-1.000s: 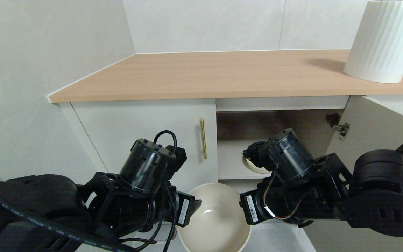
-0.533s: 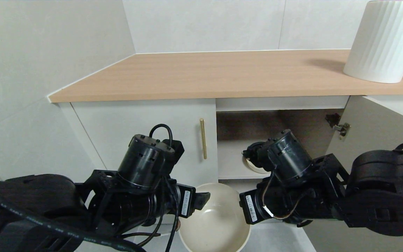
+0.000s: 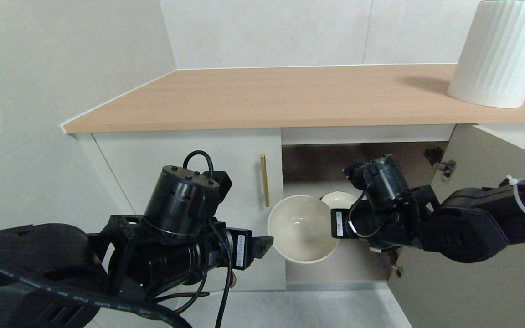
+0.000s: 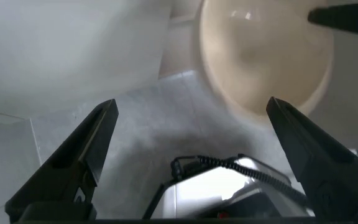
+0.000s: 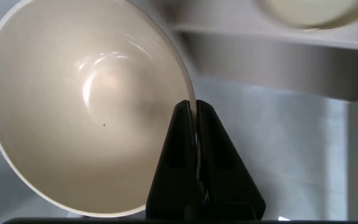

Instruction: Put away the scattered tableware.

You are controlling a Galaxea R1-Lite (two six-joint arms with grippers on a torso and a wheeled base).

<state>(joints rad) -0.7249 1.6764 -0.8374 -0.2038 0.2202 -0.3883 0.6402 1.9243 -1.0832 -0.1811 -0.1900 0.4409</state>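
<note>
A cream bowl [image 3: 301, 228] hangs tilted in front of the open cabinet, its inside facing me. My right gripper [image 3: 334, 226] is shut on the bowl's right rim; in the right wrist view the black fingers [image 5: 194, 118] pinch the rim of the bowl [image 5: 86, 106]. My left gripper [image 3: 262, 243] stands open just left of and below the bowl, not touching it. In the left wrist view its gripper [image 4: 191, 106] is spread wide, with the bowl [image 4: 263, 56] beyond it. A second cream dish [image 3: 337, 199] rests on the cabinet shelf [image 3: 299, 189].
The left cabinet door with a brass handle [image 3: 265, 180] is closed. The right door [image 3: 486, 191] stands swung open beside my right arm. A wooden countertop [image 3: 290, 95] carries a white ribbed container [image 3: 501, 52] at the far right. Grey floor [image 3: 299, 310] lies below.
My right arm has carried the bowl forward to the cabinet opening, away from the left gripper, which stayed low near its old place.
</note>
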